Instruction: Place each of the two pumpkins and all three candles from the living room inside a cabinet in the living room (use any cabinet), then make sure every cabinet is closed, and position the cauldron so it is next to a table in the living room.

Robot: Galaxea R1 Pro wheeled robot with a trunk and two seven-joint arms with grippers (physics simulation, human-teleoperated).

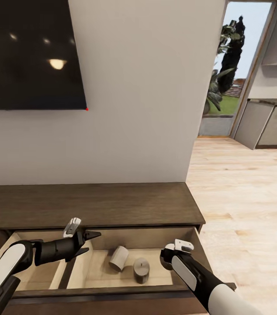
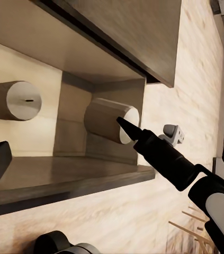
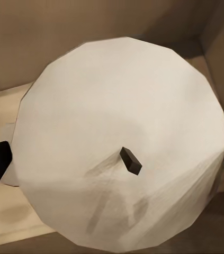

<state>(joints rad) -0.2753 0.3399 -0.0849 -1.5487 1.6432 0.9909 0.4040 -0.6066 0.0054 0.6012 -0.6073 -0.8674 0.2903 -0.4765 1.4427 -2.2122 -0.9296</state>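
1. Left pincer [image 1: 90, 243] hangs with its two black fingers spread wide and nothing between them, over the left part of the open drawer [image 1: 99, 273], lower left of the frame.
2. Right pincer [image 1: 169, 258] sits at the drawer's right end. In its wrist view, a pale beige wax candle with a short dark wick [image 3: 119, 137] lies right under it, with a dark fingertip at each side. I cannot tell whether the fingers press on the candle or only straddle it.
3. Two more stubby beige-tan candles are in the drawer, lower centre: one lying on its side [image 1: 120, 258] and one standing upright [image 1: 141, 270] just beside it.
4. The drawer belongs to a long low dark-brown wooden cabinet [image 1: 90, 203]. Its inside is pale beige, with a dark divider left of the candles.
5. An off-white wall [image 1: 147, 109] rises behind the cabinet, with a black wall TV [image 1: 29, 52] at upper left.
6. Light wood-plank floor [image 1: 243, 197] runs along the right, up to a doorway with a dark leafy plant [image 1: 226, 65] and grey kitchen units [image 1: 269, 124].
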